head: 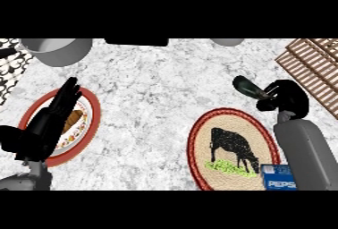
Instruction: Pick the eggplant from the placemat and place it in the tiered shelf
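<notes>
The dark eggplant (248,87) hangs above the marble counter, up and right of the round placemat (232,150) with a black cow on it. My right hand (285,98) is shut on the eggplant, its fingers curled round the stem end. The wooden slatted tiered shelf (314,67) stands at the right edge, just beyond that hand. My left hand (49,120) rests open at the left, fingers straight, over a red-rimmed plate.
A red-rimmed plate (89,114) with a brown food item (74,120) lies at the left under my left hand. A grey pot (58,50) stands at the back left. A blue Pepsi can (277,176) lies at the placemat's lower right.
</notes>
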`<control>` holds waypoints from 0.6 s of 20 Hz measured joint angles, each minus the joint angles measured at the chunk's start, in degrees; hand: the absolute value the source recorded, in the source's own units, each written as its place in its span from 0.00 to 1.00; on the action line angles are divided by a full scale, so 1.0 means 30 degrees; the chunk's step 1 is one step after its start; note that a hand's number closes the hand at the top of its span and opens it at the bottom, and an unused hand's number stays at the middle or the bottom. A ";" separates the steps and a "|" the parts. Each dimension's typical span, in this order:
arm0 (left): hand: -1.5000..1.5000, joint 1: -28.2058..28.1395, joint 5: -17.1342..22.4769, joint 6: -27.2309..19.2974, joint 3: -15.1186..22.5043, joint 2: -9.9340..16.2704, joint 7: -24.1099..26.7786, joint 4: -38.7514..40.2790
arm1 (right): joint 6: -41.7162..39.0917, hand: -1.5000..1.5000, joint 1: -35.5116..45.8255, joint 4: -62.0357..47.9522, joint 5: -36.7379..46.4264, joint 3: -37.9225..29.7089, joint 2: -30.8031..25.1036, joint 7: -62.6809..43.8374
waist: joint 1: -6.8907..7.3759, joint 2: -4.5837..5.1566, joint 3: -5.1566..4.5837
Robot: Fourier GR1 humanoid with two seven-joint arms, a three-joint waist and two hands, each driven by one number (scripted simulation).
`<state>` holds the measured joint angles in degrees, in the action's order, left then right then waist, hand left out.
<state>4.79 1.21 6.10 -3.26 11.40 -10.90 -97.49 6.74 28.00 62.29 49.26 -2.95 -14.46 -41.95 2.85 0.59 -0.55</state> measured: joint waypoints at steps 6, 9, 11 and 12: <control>0.50 0.0527 -0.0069 0.0168 0.0473 -0.0173 -0.0142 0.0121 | 0.3463 1.00 0.4352 -0.0852 0.4963 -0.0700 -0.0258 -0.5809 | 0.0731 0.0158 0.0017; 0.50 0.0807 -0.0174 0.0140 0.0683 -0.0276 -0.0263 0.0135 | 0.3628 1.00 0.6487 -0.1861 0.7757 -0.0730 -0.0477 -0.7026 | 0.0960 0.0215 0.0035; 0.50 0.0937 -0.0247 0.0050 0.0770 -0.0399 -0.0281 0.0219 | 0.3656 1.00 0.7782 -0.2609 0.9356 -0.0899 -0.0574 -0.7602 | 0.0955 0.0241 0.0061; 0.50 0.0964 -0.0252 0.0048 0.0778 -0.0396 -0.0307 0.0167 | 0.3677 1.00 0.8386 -0.3026 1.0059 -0.1063 -0.0658 -0.7843 | 0.0999 0.0255 0.0072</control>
<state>7.68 0.46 6.24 -0.92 10.21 -11.82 -96.99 17.77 53.16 53.21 79.44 -6.14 -16.44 -65.48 5.84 1.35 -0.33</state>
